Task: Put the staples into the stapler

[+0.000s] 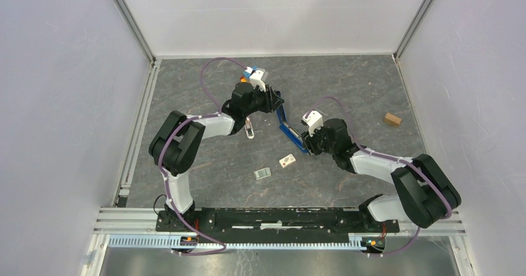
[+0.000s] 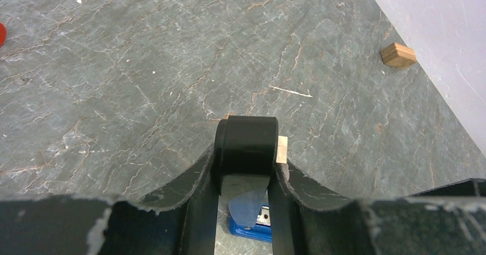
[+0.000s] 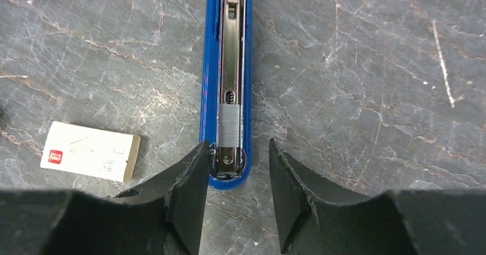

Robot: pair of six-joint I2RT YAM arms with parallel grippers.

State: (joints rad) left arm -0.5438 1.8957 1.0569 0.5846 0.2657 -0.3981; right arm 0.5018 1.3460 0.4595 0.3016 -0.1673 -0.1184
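- Tabletop: dark grey, stone-look surface with pale and rust-coloured veins, smooth and mostly matt.
- Stapler: glossy blue plastic shell. Its rail is bright, polished silver metal.
- Staples: a short strip of pale metal with a brushed, finely ribbed look.
- Small box: cream matt card with a red printed label.
- Block: bare light wood, no gloss.
- Fingers: matt black plastic with rough edges chipped pale.
- Walls: smooth, matt, pale.
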